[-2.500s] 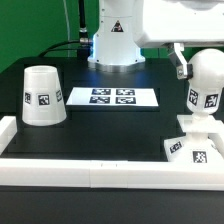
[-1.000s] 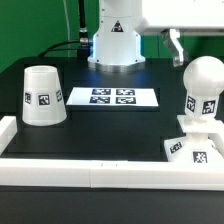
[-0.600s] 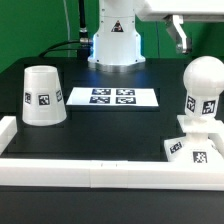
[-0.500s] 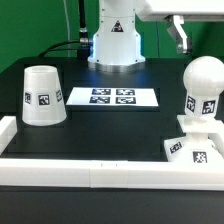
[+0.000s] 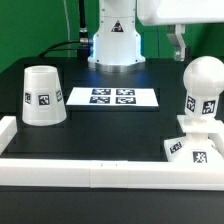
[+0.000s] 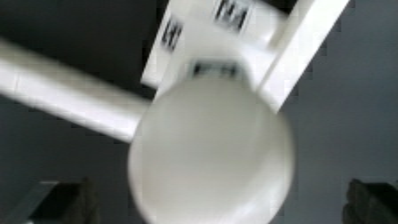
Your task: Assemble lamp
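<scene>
- While the shade [image 5: 42, 97] sits wide end down on the bench [image 5: 110, 130] at the exterior view's left, its fitting is judged undone.
- Further right, the hand [image 5: 179, 50] is seen spread and empty above the bulb [image 5: 204, 88].
- Rightmost, that bulb is seen upright on the base [image 5: 194, 147], apparently fitted.

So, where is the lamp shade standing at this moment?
The shade stands on the table at the exterior view's left. It is apart from the marker board, which lies to its right in that view, and beyond the white border rail.
</scene>
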Action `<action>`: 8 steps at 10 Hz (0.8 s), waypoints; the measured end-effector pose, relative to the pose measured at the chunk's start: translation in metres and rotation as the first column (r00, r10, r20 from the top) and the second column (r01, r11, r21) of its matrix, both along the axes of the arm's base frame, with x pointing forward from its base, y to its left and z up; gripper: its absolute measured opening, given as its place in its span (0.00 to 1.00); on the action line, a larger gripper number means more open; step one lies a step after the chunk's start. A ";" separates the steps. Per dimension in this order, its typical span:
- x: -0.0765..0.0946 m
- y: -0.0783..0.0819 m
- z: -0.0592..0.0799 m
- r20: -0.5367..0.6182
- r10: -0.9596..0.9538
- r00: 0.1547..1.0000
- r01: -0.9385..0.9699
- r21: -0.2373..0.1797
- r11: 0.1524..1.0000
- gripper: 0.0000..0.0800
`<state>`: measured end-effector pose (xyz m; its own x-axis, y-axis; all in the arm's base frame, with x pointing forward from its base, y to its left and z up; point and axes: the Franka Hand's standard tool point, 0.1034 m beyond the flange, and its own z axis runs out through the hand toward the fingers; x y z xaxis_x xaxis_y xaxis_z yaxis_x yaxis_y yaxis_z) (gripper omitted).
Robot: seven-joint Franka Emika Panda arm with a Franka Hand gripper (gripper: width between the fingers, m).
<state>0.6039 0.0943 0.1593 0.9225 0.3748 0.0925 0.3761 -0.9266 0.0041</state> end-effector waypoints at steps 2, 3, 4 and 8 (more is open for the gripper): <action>-0.003 0.003 -0.001 -0.107 0.003 0.994 -0.005 -0.015 1.000 0.87; 0.001 0.003 -0.002 -0.116 0.017 0.993 -0.019 -0.015 1.000 0.87; 0.005 -0.002 -0.005 -0.099 0.025 0.995 -0.026 -0.013 1.000 0.87; 0.010 -0.008 -0.021 -0.107 0.030 0.994 -0.032 -0.012 0.999 0.87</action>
<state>0.6141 0.0866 0.1386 0.9147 0.4039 -0.0115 0.4035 -0.9146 -0.0255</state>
